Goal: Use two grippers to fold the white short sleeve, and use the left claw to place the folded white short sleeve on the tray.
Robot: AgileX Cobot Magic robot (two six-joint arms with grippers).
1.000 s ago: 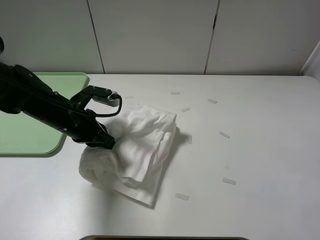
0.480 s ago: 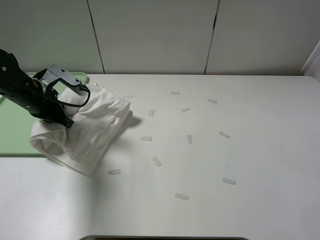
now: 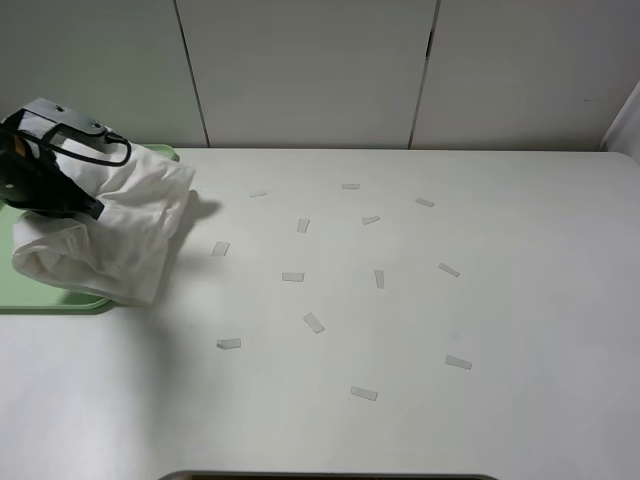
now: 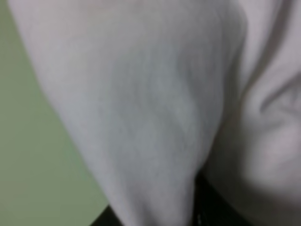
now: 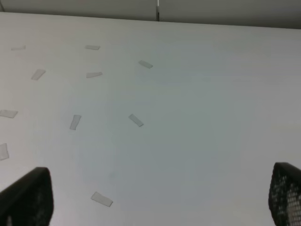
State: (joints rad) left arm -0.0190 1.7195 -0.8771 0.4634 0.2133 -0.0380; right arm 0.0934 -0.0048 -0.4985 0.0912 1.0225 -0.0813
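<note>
The folded white short sleeve (image 3: 110, 235) hangs bunched from my left gripper (image 3: 93, 210), which is shut on its upper fold; the fingertips are buried in the cloth. The bundle hovers over the right edge of the pale green tray (image 3: 55, 301), its right side overhanging the table. The left wrist view is filled by the blurred white short sleeve (image 4: 155, 103), with the tray (image 4: 33, 155) beneath it. My right gripper (image 5: 157, 188) is open wide above bare table with nothing between its fingers (image 5: 28, 197). It is outside the exterior high view.
Several small white tape strips (image 3: 292, 276) lie scattered over the middle and right of the white table (image 3: 520, 280). A pale panelled wall (image 3: 310, 70) runs along the table's far edge.
My left arm has carried the folded shirt leftward and away from the table's middle to the tray's edge, uncovering tape strips. The right gripper stays open.
</note>
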